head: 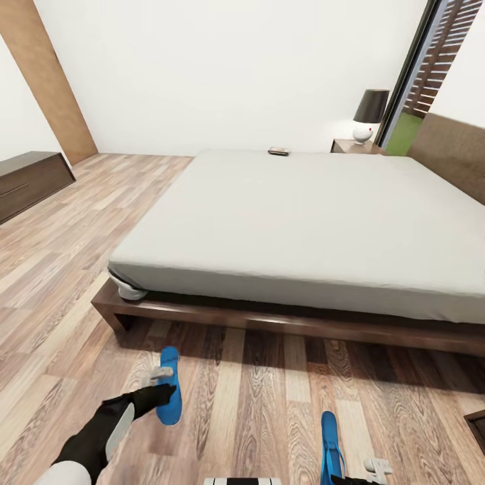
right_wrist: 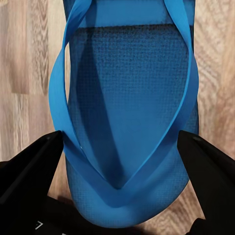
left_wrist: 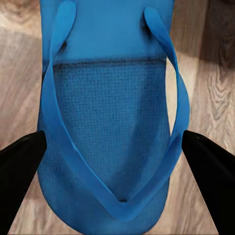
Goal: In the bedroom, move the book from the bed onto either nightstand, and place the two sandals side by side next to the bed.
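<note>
The left pincer (head: 162, 374) is up above the wood-plank floor (head: 269, 404) in front of the bed (head: 303, 215), its dark fingers (left_wrist: 19, 171) spread wide on either side of one blue sandal (head: 170, 385). Up close, that sandal (left_wrist: 110, 122) is between the fingers, straps up; whether the pads touch its edges I cannot tell. The right pincer (head: 374, 466) sits low by the other sandal (head: 329, 444), well apart from the first. From its wrist, the fingers (right_wrist: 29, 166) stand apart around this second sandal (right_wrist: 129, 112), which is held clear of the floor. The book (head: 279, 151) lies on the far edge of the mattress, near the nightstand (head: 350, 145) that carries a dark-shaded lamp (head: 369, 114).
</note>
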{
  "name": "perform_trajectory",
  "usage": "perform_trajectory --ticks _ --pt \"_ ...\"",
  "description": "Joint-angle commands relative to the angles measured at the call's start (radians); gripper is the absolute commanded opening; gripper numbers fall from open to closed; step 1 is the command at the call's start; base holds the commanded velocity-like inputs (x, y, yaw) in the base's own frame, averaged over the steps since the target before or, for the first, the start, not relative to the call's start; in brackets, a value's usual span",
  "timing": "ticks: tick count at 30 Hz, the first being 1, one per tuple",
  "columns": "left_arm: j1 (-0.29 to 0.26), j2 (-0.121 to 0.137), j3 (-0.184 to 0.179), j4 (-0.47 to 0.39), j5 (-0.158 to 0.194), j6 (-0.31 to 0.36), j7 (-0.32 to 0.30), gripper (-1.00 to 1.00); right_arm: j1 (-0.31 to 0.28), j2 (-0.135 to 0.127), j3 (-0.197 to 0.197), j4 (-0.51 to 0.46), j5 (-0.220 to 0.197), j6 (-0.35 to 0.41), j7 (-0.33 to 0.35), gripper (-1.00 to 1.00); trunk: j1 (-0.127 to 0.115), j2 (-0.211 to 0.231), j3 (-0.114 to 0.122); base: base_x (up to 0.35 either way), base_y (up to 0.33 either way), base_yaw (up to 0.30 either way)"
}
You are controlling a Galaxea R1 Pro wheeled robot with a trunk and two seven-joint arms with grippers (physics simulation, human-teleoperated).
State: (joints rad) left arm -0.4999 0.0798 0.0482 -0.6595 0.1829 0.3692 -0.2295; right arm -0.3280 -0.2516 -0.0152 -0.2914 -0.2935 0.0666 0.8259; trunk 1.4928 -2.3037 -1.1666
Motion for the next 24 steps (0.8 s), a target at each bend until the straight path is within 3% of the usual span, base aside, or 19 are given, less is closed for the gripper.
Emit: perform_trajectory --ticks 1,2,4,5,6,7,9,10,13,19,22,24 --pt "-0.005 0.013 0.003 -0.032 0.006 0.041 0.004 -1.00 0.000 0.000 -0.002 0.000 -0.006 0.007 0.004 -1.00 0.000 0.000 -0.001 0.000 0.000 0.000" --pt "-0.007 0.023 0.002 -0.047 -0.001 0.056 0.008 -1.00 0.000 -0.001 -0.002 0.000 -0.006 0.007 0.004 -1.00 0.000 0.000 -0.001 0.000 0.000 0.000" --pt "-0.009 0.049 0.001 -0.057 -0.062 0.066 0.011 -1.00 0.000 0.000 -0.002 0.000 -0.006 0.007 0.004 -1.00 0.000 0.000 -0.001 0.000 0.000 0.000" --pt "-0.009 0.059 0.002 -0.059 -0.107 0.068 0.011 -1.00 0.000 0.000 -0.002 0.000 -0.006 0.007 0.004 -1.00 0.000 0.000 -0.001 0.000 0.000 0.000" --pt "-0.009 0.067 0.001 -0.060 -0.186 0.069 0.011 -1.00 -0.001 0.000 -0.002 0.000 -0.006 0.007 0.004 -1.00 0.000 0.000 -0.001 0.000 0.000 0.000" --pt "-0.009 0.069 0.001 -0.059 -0.240 0.068 0.010 -1.00 0.000 0.000 -0.002 0.000 -0.006 0.007 0.004 -1.00 0.000 0.000 -0.001 0.000 0.000 0.000" --pt "-0.009 0.072 0.002 -0.058 -0.331 0.065 0.006 -1.00 -0.001 0.000 -0.002 0.000 -0.006 0.007 0.003 -1.00 0.000 0.000 -0.001 0.000 0.000 0.000" --pt "-0.009 0.071 0.001 -0.058 -0.348 0.064 0.005 -1.00 -0.001 0.000 -0.002 0.000 -0.006 0.007 0.002 -1.00 0.000 0.000 -0.001 0.000 0.000 0.000" --pt "-0.009 0.068 -0.001 -0.057 -0.370 0.057 0.003 -1.00 -0.001 -0.001 -0.003 0.000 -0.006 0.007 0.002 -1.00 0.000 0.000 -0.001 0.000 0.000 0.000" --pt "-0.009 0.053 -0.001 -0.058 -0.375 0.053 0.003 -1.00 0.000 -0.004 -0.006 0.000 -0.006 0.007 0.003 -1.00 0.000 0.000 -0.001 0.000 0.000 0.000" --pt "-0.009 0.042 -0.001 -0.058 -0.376 0.054 0.003 -1.00 -0.001 -0.035 -0.026 -0.011 -0.013 0.017 0.004 -1.00 0.000 0.000 -0.001 0.000 0.000 0.000" --pt "-0.009 0.038 -0.001 -0.058 -0.376 0.054 0.004 -1.00 -0.001 -0.086 -0.048 -0.028 -0.052 0.051 0.005 -1.00 0.000 0.000 -0.001 0.000 0.000 0.000"
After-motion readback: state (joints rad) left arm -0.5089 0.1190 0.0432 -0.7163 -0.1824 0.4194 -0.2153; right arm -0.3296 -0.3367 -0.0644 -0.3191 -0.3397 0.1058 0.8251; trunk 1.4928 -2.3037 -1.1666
